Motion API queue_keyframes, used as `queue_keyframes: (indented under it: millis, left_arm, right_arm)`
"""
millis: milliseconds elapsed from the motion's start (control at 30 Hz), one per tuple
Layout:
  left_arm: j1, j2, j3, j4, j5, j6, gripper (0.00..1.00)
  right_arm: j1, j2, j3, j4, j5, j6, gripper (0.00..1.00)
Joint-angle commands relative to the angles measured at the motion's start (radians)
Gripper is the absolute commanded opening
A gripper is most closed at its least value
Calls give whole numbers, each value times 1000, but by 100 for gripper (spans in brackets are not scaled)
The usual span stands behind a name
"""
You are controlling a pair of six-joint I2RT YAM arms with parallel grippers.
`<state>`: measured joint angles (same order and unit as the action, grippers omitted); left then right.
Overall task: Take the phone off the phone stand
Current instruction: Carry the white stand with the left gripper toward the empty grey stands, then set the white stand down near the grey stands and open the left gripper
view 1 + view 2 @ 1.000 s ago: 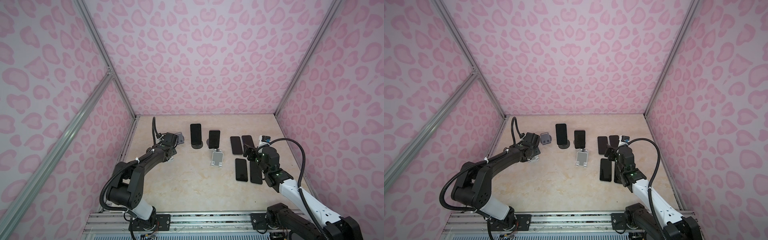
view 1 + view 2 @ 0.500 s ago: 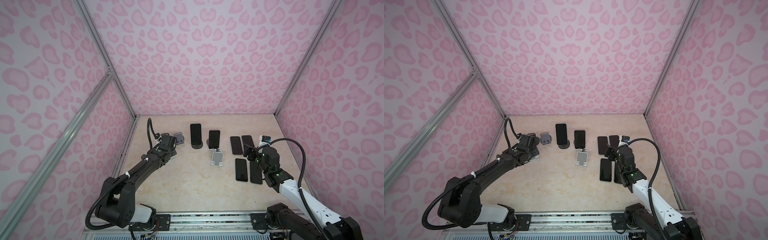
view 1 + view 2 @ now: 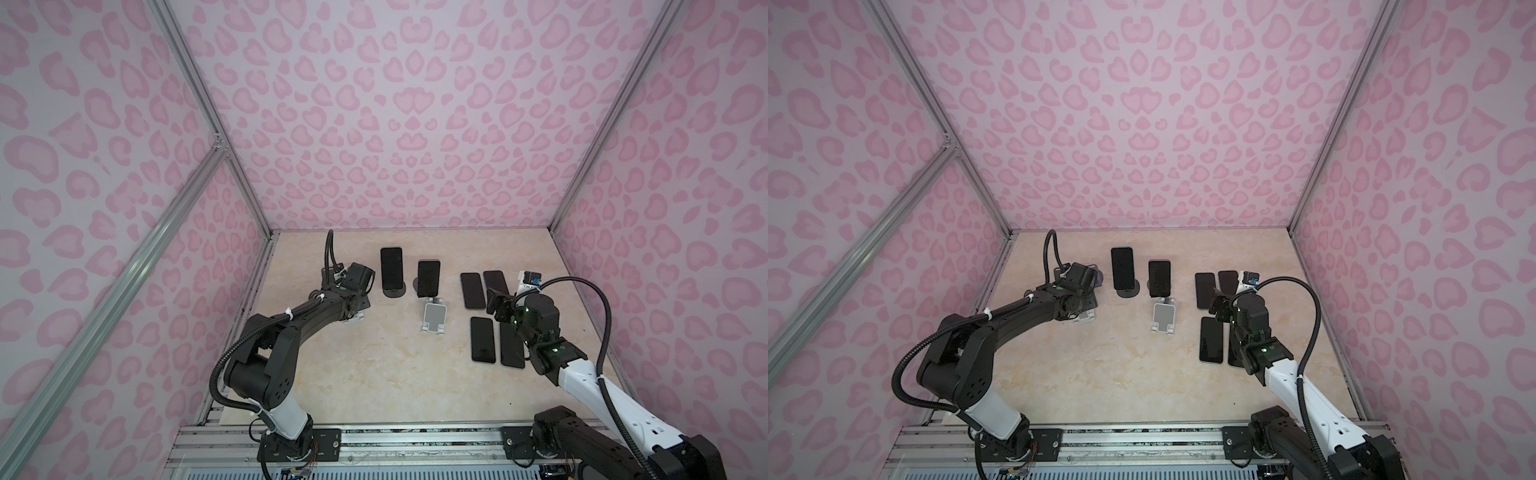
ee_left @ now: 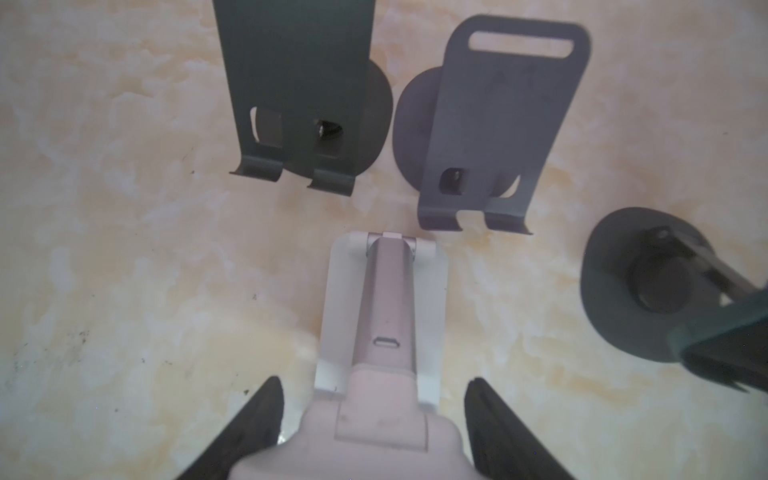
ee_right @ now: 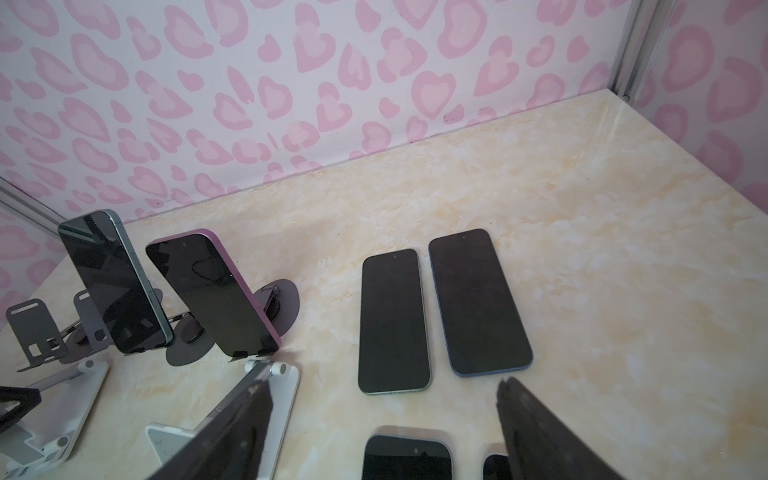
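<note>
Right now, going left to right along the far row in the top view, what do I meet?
Tall propped phone → shorter propped phone → flat phone → second flat phone. The empty white stand overlaps the shorter propped phone, so it is left out.

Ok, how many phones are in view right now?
6. Two are propped upright at the back: tall phone, purple phone. Four lie flat on the right: rear inner, rear outer, front inner, front outer, partly under the right arm. More could be hidden there.
</note>
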<state>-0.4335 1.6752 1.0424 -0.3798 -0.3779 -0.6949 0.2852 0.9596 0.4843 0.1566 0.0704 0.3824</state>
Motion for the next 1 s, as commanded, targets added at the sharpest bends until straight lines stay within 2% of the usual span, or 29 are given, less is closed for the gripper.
queue_keyframes:
  millis: [0, 133, 267, 467, 567, 600, 700, 800, 900, 967]
  left_arm:
    - [0, 17, 0, -8, -7, 21, 63]
    - [-1, 6, 22, -33, 12, 59, 77]
    - [-16, -89, 10, -44, 14, 99, 88]
    - [-101, -259, 30, -86, -20, 145, 95]
    - [-186, -301, 37, -82, -23, 145, 97]
    - [-226, -296, 42, -80, -22, 142, 100]
    - [-357, -234, 77, -82, -20, 101, 98]
    - [-463, -119, 146, -70, 6, 57, 98]
    - [-534, 9, 258, -89, 10, 37, 98]
    - [-550, 80, 332, -106, 37, 23, 98]
  right_arm:
    - [0, 6, -9, 12, 6, 3, 87]
    - [-1, 24, -1, 7, -3, 3, 88]
    - [2, 15, -2, 5, -1, 3, 88]
    - [3, 18, -3, 6, 3, 1, 88]
    - [5, 15, -4, 6, 5, 1, 88]
    - [6, 15, -6, 8, 7, 1, 88]
    - [9, 15, -10, 9, 14, -1, 89]
    - [17, 11, -9, 3, 33, -7, 92]
    - [21, 6, -10, -1, 49, -8, 94]
    - [22, 1, -14, -3, 67, -10, 94]
